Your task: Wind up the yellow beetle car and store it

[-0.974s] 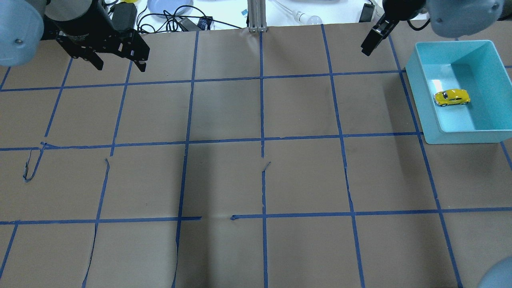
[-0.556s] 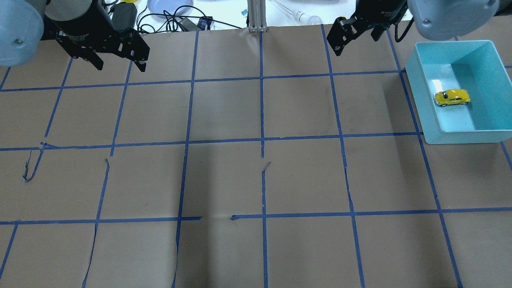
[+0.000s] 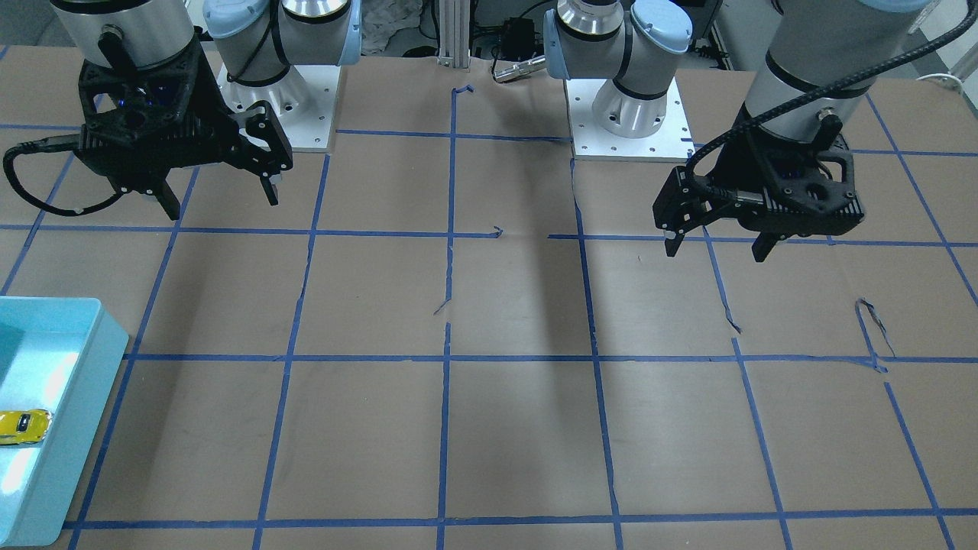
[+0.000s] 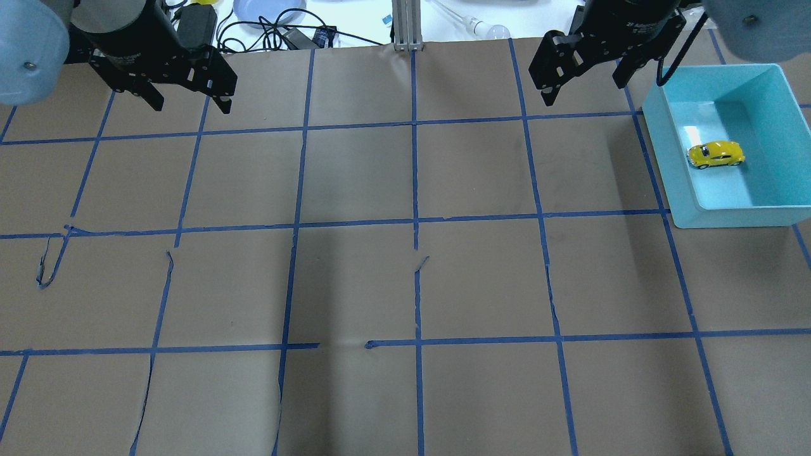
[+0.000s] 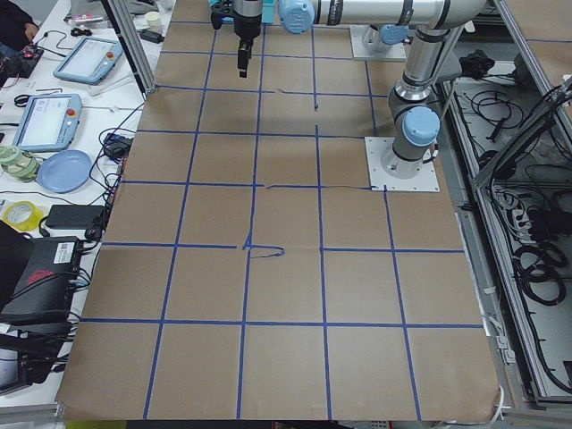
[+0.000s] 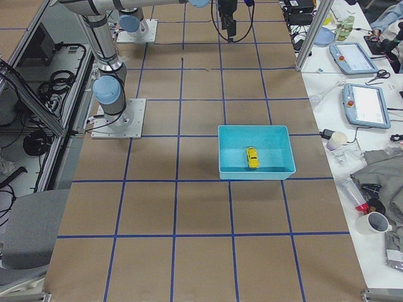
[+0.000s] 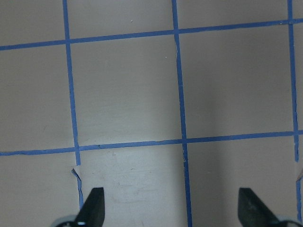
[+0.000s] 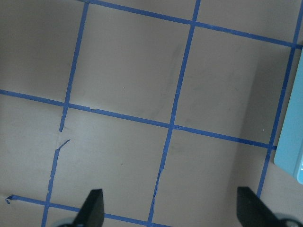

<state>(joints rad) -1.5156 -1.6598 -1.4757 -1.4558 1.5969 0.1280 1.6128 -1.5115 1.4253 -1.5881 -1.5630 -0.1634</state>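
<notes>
The yellow beetle car point(image 4: 716, 154) lies on its wheels inside a teal bin point(image 4: 670, 171) at the table's right side; it also shows in the front-facing view point(image 3: 23, 426) and the exterior right view point(image 6: 252, 157). My right gripper point(image 4: 583, 92) hangs open and empty above the table, left of the bin's far corner and apart from it, and shows in the front-facing view point(image 3: 221, 204) too. My left gripper point(image 4: 190, 104) is open and empty at the far left, also seen in the front-facing view point(image 3: 715, 250). Both wrist views show only brown paper and blue tape between spread fingers.
Brown paper with a blue tape grid covers the table, torn in places. An aluminium post point(image 4: 405, 25), cables point(image 4: 266, 28), a blue plate point(image 4: 266, 9) and a bulb point(image 4: 491, 28) lie along the far edge. The arm bases point(image 3: 626, 114) stand at the robot side.
My right gripper has swung away from the bin's far corner and turned at the wrist, so both spread fingers now show. The left gripper and the car have not moved.
</notes>
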